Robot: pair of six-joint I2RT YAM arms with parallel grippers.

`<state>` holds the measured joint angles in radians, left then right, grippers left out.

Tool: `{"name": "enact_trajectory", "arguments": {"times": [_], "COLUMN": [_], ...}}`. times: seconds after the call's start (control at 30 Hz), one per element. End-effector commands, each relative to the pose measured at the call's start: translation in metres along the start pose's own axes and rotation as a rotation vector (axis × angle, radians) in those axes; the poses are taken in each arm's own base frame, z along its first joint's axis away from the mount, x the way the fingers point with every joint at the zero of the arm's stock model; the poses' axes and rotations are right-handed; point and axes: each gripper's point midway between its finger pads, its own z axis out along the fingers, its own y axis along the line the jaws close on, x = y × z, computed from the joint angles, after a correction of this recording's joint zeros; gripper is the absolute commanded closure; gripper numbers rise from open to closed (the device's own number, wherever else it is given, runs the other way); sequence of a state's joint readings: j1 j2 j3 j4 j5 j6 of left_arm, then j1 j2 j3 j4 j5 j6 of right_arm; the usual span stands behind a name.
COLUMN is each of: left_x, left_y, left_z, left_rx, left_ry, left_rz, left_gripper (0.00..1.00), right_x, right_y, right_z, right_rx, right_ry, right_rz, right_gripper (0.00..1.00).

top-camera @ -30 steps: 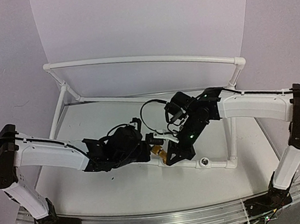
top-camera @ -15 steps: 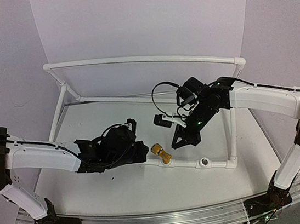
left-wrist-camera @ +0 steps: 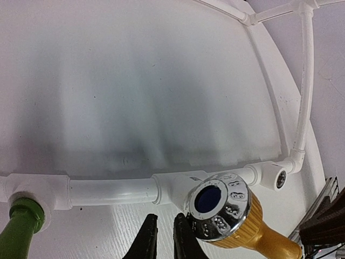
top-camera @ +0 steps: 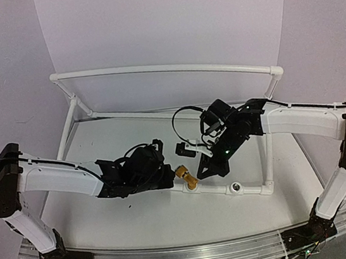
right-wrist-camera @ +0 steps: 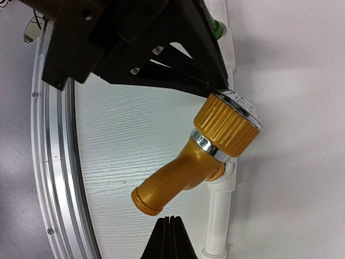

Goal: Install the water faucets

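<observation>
Left gripper [left-wrist-camera: 164,222]: the fingers [left-wrist-camera: 146,240] are barely parted, with a narrow slit between the tips and nothing in it, so it holds nothing. From the left wrist view the tips sit low over the table [left-wrist-camera: 135,81], just in front of the white pipe frame [left-wrist-camera: 108,191] and right beside the chrome cap of the brass-gold faucet [left-wrist-camera: 232,218]. The right wrist view shows the same black fingertips reaching the cap's rim; I can't tell whether they touch it or stop just short. The brass-gold faucet is seated in the middle tee of the frame's front rail. Its knurled gold collar and blue-centred chrome cap are on top, and the spout angles down and away from the pipe toward the near edge of the table. Right gripper [right-wrist-camera: 170,222]: the fingers are pressed flat together with only a hairline between them, nothing clamped. It hangs just off the spout end of the gold faucet, not touching it. The green faucet [left-wrist-camera: 19,229] sits in the next tee along the same rail, on the left arm's side. On the other side of the gold faucet, the round end socket [left-wrist-camera: 279,179] is open. In the overhead view both grippers flank the gold faucet at the front rail.
</observation>
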<state>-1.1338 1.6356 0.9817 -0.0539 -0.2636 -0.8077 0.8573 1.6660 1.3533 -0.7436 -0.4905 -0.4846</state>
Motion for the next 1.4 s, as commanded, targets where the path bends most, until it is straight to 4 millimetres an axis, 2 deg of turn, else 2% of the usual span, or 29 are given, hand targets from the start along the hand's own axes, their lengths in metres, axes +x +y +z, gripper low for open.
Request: {"name": "enact_trajectory", "arguments": {"times": [0.0,0.1,0.27,0.37,0.57,0.77,0.97,1.07,1.23,1.37], "left_x": [-0.021,-0.027,-0.033,-0.036,-0.037,-0.028,-0.010,-0.008,-0.008,-0.016], "left_y": [-0.026,-0.034,-0.042,-0.050,-0.052,-0.042,-0.042,-0.043,-0.046,-0.055], "left_z": [0.002,0.003,0.008,0.012,0.011,0.005,0.005,0.006,0.007,0.008], "left_rx": [0.080,0.117,0.182,0.212,0.233,0.201,0.144,0.138,0.145,0.172], "left_ry": [-0.047,-0.061,-0.074,-0.073,-0.073,-0.031,0.019,0.020,0.016,-0.004], "left_rz": [0.003,-0.001,-0.015,-0.003,-0.011,-0.047,-0.031,-0.027,-0.011,0.004], "left_gripper": [0.88,0.87,0.88,0.88,0.88,0.88,0.89,0.89,0.89,0.89], "right_x": [-0.008,-0.011,-0.011,-0.008,-0.011,-0.004,0.007,0.009,0.015,0.017], "right_y": [0.008,0.017,0.042,0.048,0.041,0.015,0.018,0.016,0.019,0.019], "right_z": [0.013,0.014,0.020,0.024,0.015,-0.004,0.001,0.001,0.000,0.002], "right_rx": [-0.028,-0.053,-0.116,-0.136,-0.093,0.007,-0.005,0.007,0.001,0.001], "right_ry": [-0.010,-0.017,-0.013,-0.002,-0.011,-0.014,0.022,0.029,0.040,0.045], "right_rz": [-0.031,-0.037,-0.043,-0.028,-0.014,0.025,0.029,0.025,0.024,0.029], "right_gripper": [1.00,1.00,1.00,1.00,1.00,1.00,1.00,1.00,1.00,1.00]}}
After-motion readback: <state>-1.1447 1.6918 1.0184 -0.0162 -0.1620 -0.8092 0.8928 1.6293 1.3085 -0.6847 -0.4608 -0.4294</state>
